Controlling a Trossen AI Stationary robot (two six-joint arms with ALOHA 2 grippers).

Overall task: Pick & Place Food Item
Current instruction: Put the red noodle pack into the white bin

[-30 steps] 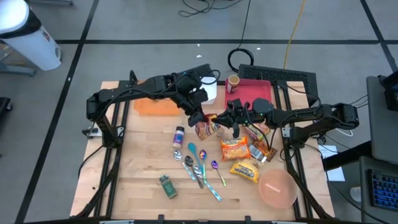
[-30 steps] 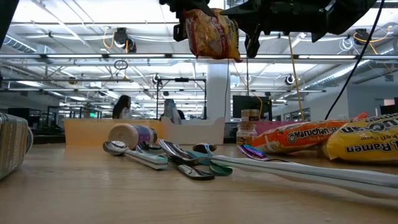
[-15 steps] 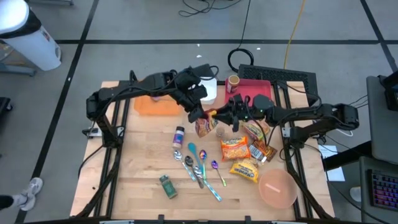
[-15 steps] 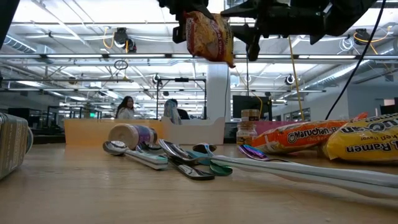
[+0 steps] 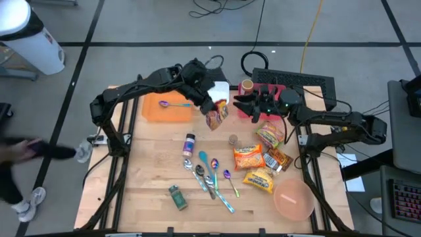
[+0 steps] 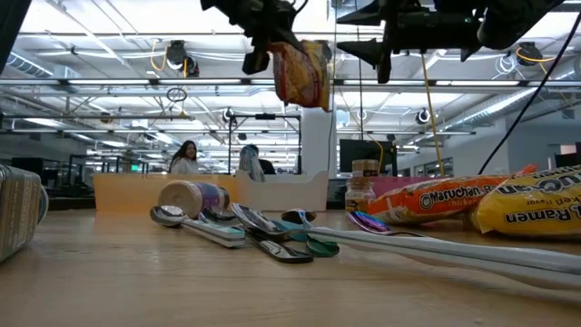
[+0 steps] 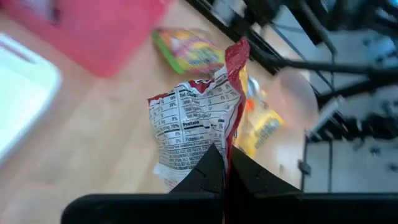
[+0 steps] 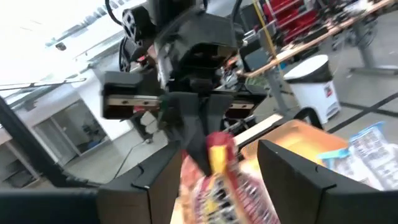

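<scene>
A red and yellow snack bag (image 5: 216, 114) hangs high above the table's middle, under my left gripper (image 5: 208, 105), which is shut on it. The low view shows the bag (image 6: 300, 73) tilted and well clear of the wood. My right gripper (image 5: 239, 105) stands open just to the bag's right, at about the same height, over the edge of the red tray (image 5: 271, 92). The right wrist view looks between its spread fingers (image 8: 155, 177) at the bag (image 8: 217, 165) and the left gripper behind it. My left gripper pinches one end edge of the bag (image 7: 216, 153) between its two fingers. The fingers come from above, slanting down. The rest of the bag (image 7: 196, 118) hangs away below them, crumpled and tilted, lifted clear of the table.
An orange container (image 5: 168, 109) and a white one (image 5: 222, 92) stand at the far side. Ramen packs (image 5: 248, 157), a pink bowl (image 5: 293, 197), spoons (image 5: 210, 174), a spice jar (image 5: 189, 141) and a green tin (image 5: 176, 196) lie nearer. A person (image 5: 20, 158) passes on the left.
My right gripper has opened, let go of the bag and drawn back toward the table's far right. My left gripper has carried the bag toward the far edge, still lifted clear.
</scene>
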